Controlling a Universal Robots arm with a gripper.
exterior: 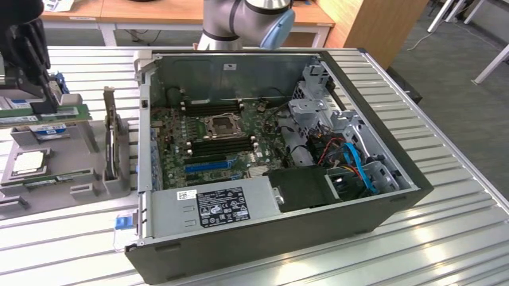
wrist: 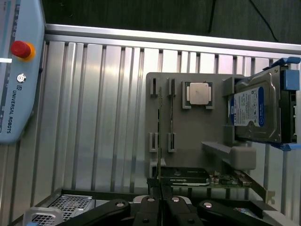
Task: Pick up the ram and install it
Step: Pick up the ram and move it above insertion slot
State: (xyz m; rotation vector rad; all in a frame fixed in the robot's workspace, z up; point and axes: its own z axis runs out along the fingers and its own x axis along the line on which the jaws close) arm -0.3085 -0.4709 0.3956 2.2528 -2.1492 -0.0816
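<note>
Looking from exterior view's left: gripper [wrist: 160,209] high over grey holder [exterior: 80,190], fingers pinched almost together, seemingly on top edge of ram [exterior: 68,112], which hangs edge-up clear above holder. Ram likely light, stiff, fragile; grip long bare edges, not chips. Right: open computer case [exterior: 397,179].

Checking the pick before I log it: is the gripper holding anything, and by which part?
The ram, pinched by the gripper on its upper long edge, near the middle.
</note>
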